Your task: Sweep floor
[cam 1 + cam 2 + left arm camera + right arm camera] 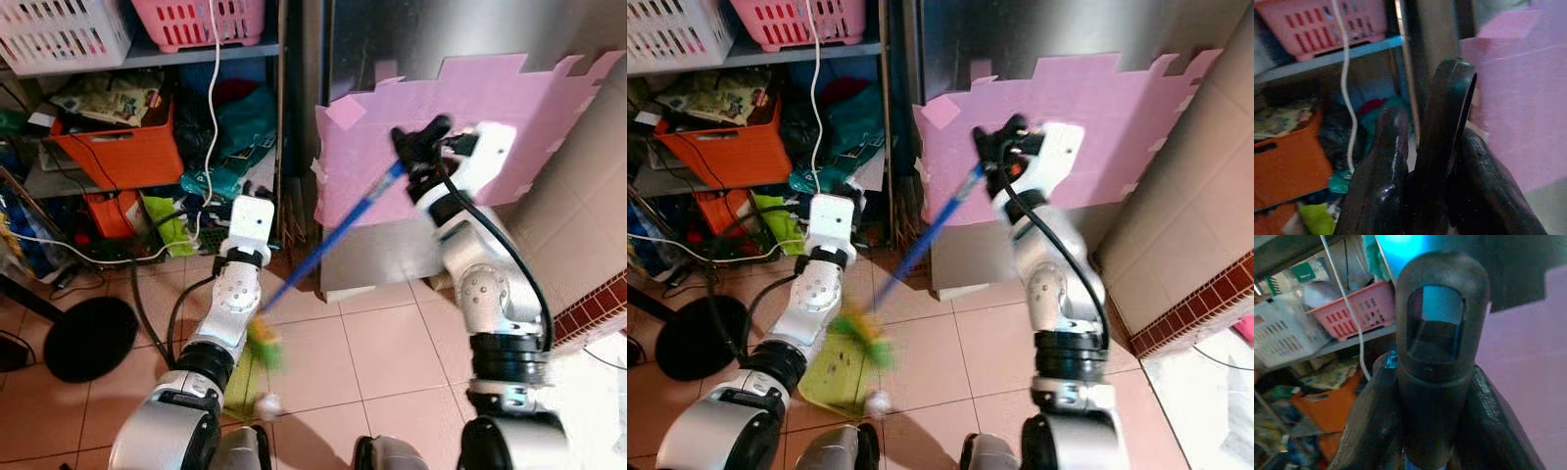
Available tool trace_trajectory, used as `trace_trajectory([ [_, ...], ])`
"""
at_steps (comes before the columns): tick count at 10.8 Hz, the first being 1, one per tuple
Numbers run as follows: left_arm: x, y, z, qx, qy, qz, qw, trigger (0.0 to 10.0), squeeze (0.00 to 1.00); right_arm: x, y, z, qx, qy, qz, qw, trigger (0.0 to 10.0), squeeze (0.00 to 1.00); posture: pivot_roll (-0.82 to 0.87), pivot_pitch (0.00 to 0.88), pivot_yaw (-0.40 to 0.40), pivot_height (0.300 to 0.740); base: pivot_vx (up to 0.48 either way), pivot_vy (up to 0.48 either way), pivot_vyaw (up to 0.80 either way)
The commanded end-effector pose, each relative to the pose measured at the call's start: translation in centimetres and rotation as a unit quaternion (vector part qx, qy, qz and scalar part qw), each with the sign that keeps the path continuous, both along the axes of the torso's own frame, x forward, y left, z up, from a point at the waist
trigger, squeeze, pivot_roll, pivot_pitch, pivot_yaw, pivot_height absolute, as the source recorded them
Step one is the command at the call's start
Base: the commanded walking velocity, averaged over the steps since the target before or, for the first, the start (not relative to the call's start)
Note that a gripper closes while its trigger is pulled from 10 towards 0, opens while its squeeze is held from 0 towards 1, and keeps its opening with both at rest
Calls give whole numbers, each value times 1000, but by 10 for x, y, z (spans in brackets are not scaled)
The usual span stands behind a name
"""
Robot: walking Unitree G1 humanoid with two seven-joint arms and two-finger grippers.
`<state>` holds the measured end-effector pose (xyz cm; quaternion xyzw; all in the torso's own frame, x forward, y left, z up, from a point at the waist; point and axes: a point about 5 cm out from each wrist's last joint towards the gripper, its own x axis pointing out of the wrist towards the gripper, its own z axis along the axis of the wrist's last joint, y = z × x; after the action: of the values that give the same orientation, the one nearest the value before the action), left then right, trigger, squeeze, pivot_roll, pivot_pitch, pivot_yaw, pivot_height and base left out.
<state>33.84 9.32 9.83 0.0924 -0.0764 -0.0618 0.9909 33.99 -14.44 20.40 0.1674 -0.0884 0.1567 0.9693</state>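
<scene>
Left hand [1420,161] sits low, fingers close together; they grip the dustpan's handle. Just beside and below it lies the green dustpan [838,372], placed to receive debris. The blurred broom head [266,343] meets it. Up the blue handle [328,245], the right hand [416,147] clamps the top end, raised for leverage over the tiled floor [392,343].
</scene>
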Motion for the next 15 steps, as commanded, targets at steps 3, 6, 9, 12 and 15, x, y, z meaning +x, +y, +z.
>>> trace_trajectory([
  [3, -8, -5, -28, -26, 91, -63, 994, 10000, 0, 1, -3, 24, -37, -76, -28, 996, 10000, 0, -155, 56, 32, 740, 0, 0, 0],
  [6, -2, 13, -26, 17, 78, 14, 997, 10000, 0, -1, -7, 13, -64, -71, -50, 994, 10000, 0, -154, 52, 36, 740, 0, 0, 0],
  [9, 6, 18, -9, -70, 38, 64, 995, 10000, 0, -14, 4, -8, -138, -88, -29, 986, 10000, 0, -167, 59, 40, 740, 0, 0, 0],
  [12, 16, 17, 20, -6, -49, 121, 991, 10000, 0, -19, -8, -20, -176, -77, -58, 980, 10000, 0, -178, 63, 40, 740, 0, 0, 0],
  [15, 16, 18, 30, 23, -97, 142, 985, 10000, 0, -22, -15, -29, -190, -60, -70, 978, 10000, 0, -183, 66, 41, 740, 0, 0, 0],
])
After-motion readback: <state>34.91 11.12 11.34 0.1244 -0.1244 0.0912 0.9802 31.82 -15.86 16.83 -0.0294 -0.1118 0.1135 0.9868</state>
